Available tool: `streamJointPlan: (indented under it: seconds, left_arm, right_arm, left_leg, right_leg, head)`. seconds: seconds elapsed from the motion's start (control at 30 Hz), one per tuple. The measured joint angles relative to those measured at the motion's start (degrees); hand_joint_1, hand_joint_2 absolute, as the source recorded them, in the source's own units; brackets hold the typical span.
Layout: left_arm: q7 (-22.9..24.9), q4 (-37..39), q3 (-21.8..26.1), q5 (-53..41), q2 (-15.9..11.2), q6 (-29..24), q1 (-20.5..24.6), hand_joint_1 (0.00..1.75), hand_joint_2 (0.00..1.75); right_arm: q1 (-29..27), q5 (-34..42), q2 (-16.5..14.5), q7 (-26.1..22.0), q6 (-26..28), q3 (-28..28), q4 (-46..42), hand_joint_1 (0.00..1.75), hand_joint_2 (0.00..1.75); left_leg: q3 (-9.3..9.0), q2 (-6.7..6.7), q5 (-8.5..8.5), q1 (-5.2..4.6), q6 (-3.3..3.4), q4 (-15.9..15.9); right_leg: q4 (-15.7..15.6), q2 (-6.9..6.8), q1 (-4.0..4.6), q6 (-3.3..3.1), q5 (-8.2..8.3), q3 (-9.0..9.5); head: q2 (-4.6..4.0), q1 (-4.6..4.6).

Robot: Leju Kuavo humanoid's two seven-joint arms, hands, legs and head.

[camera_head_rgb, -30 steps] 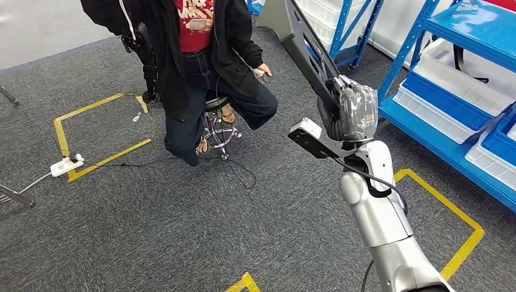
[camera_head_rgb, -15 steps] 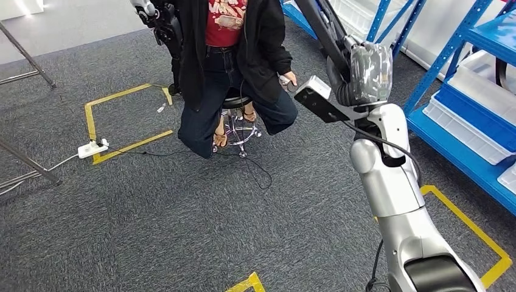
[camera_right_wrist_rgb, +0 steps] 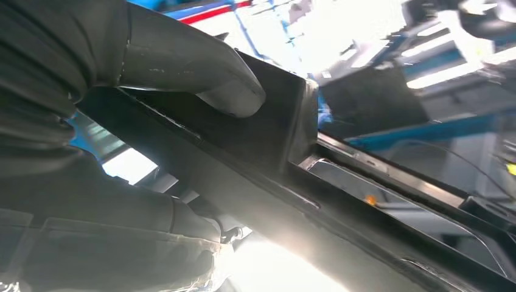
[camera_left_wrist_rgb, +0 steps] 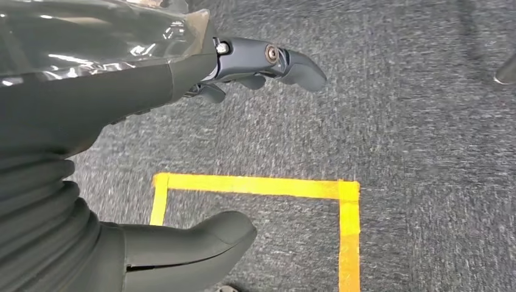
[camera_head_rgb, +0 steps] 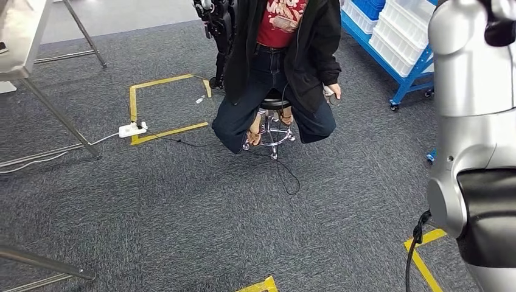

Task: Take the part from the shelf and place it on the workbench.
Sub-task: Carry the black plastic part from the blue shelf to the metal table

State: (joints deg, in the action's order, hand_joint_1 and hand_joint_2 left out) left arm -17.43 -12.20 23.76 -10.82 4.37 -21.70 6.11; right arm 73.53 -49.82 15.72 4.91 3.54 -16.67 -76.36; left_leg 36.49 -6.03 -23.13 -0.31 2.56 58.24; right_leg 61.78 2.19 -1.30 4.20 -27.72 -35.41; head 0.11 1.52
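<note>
Head view, going L to R: one metal worktop (camera_head_rgb: 18, 36) is sitting at 10 o'clock, w/ slanted legs reaching down to the grey carpet (camera_head_rgb: 182, 201). One white power strip (camera_head_rgb: 132, 128) is lying at the corner of a yellow tape square (camera_head_rgb: 159, 109), cable trailing off toward 9. One person (camera_head_rgb: 283, 61) in a black jacket is sitting on one wheeled stool (camera_head_rgb: 272, 125) at 12; red shirt is carrying white print, too cropped to read. White bins (camera_head_rgb: 395, 42) are resting on one blue shelf unit (camera_head_rgb: 414, 73) at 1–2 o'clock. Silver right arm (camera_head_rgb: 474, 121) is rising along the edge at 3.

Left hand (camera_left_wrist_rgb: 182, 152) is hanging over carpet & yellow tape, thumb & fingers spread apart, holding nothing.

Right hand (camera_right_wrist_rgb: 122, 109) is gripping the part (camera_right_wrist_rgb: 268, 158), one long dark flat piece w/ a raised edge; thumb is pressing down on its face, fingers are wrapping under it. Part is up in the hand, blue shelving blurred behind. No readable label on the part.
</note>
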Motion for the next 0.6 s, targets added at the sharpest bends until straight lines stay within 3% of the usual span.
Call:
streamJointPlan:
  seconds: [0.07, 0.13, 0.2, 0.27, 0.33, 0.37, 0.4, 0.43, 0.5, 0.57, 0.6]
  left_arm:
    - [0.01, 0.0, 0.02, -0.02, 0.07, 0.01, 0.05, 0.0, 1.75]
    - [0.01, 0.0, 0.07, -0.02, 0.03, 0.02, -0.04, 0.0, 1.75]
    - [0.01, 0.0, 0.11, -0.01, 0.04, 0.02, -0.06, 0.0, 1.75]
    - [0.01, 0.0, 0.14, 0.01, 0.16, 0.03, 0.06, 0.0, 1.75]
    - [0.02, 0.01, 0.17, 0.02, 0.31, 0.04, 0.08, 0.0, 1.75]
    - [0.04, 0.01, 0.19, 0.02, 0.37, 0.04, 0.06, 0.0, 1.75]
    - [0.07, 0.01, 0.22, 0.02, 0.4, 0.07, 0.05, 0.0, 1.75]
    - [0.1, 0.01, 0.25, 0.0, 0.42, 0.08, 0.05, 0.0, 1.75]
    - [0.13, 0.0, 0.29, -0.03, 0.42, 0.11, 0.12, 0.0, 1.75]
    - [0.18, 0.0, 0.33, -0.05, 0.43, 0.11, 0.19, 0.0, 1.75]
    - [0.22, 0.0, 0.35, -0.1, 0.44, 0.11, 0.21, 0.0, 1.75]
  right_arm:
    - [2.99, 0.32, -0.12, 0.6, -0.9, -1.47, 0.98, 1.75, 1.75]
    - [5.01, 0.6, -0.4, 0.99, -1.5, -3.05, 1.8, 1.75, 1.75]
    - [6.42, 0.78, -0.82, 1.11, -1.73, -4.28, 2.43, 1.75, 1.75]
    - [7.41, 1.0, -1.12, 1.15, -1.72, -5.26, 2.85, 1.75, 1.75]
    - [7.72, 1.25, -1.47, 1.11, -1.33, -6.35, 3.21, 1.75, 1.75]
    - [7.59, 1.3, -1.74, 1.09, -0.96, -6.88, 3.35, 1.75, 1.75]
    - [7.34, 1.25, -1.98, 1.08, -0.53, -7.35, 3.44, 1.75, 1.75]
    - [7.09, 1.15, -2.18, 1.07, -0.13, -7.74, 3.49, 1.75, 1.75]
    - [6.8, 0.96, -2.39, 1.08, 0.46, -8.21, 3.51, 1.75, 1.75]
    - [6.64, 0.89, -2.39, 1.08, 0.74, -8.46, 3.53, 1.75, 1.75]
    - [6.52, 0.87, -2.37, 1.08, 0.8, -8.59, 3.55, 1.75, 1.75]
  left_leg:
    - [0.39, -1.07, 0.1, 0.05, -0.57, 0.13]
    - [0.69, -1.49, 0.23, 0.2, -1.2, 0.07]
    - [1.66, 1.09, -1.07, 0.11, -1.78, 1.88]
    - [4.51, 4.54, -4.32, 0.24, -2.19, 7.95]
    - [7.84, 5.49, -6.86, 0.67, -2.43, 14.7]
    - [8.48, 5.6, -6.86, 0.81, -2.5, 15.89]
    - [7.99, 5.75, -5.93, 0.9, -2.52, 14.9]
    - [6.44, 6.19, -4.34, 0.93, -2.47, 11.97]
    - [2.33, 8.38, -1.53, 0.77, -2.21, 4.53]
    - [0.53, 9.45, -0.7, 0.43, -1.82, 1.02]
    - [0.57, 8.96, -0.67, 0.21, -1.6, 0.83]
  right_leg:
    - [-3.11, 0.83, 0.07, -0.67, 1.27, 1.43]
    - [-3.27, -0.2, 0.19, -1.81, 1.56, 1.62]
    - [-3.59, -1.31, 0.0, -2.86, 1.78, 1.83]
    - [-3.72, -2.46, 0.2, -3.67, 1.75, 1.95]
    - [-3.71, -3.62, 0.58, -4.01, 1.63, 2.03]
    - [-3.71, -4.2, 0.7, -4.08, 1.57, 2.06]
    - [-3.7, -4.77, 0.79, -4.11, 1.53, 2.12]
    - [-3.7, -5.33, 0.85, -4.13, 1.48, 2.2]
    - [-3.64, -6.32, 1.21, -4.0, 1.26, 2.28]
    - [-3.56, -7.25, 1.71, -3.69, 1.02, 2.3]
    - [-3.55, -7.76, 1.89, -3.5, 0.93, 2.33]
  head:
    - [0.0, -0.05]
    - [0.0, -0.08]
    - [0.0, -0.26]
    - [0.0, -0.47]
    - [0.0, -0.49]
    - [0.0, -0.49]
    - [0.0, -0.5]
    - [0.0, -0.49]
    - [0.0, -0.48]
    - [0.0, -0.31]
    - [0.0, -0.23]
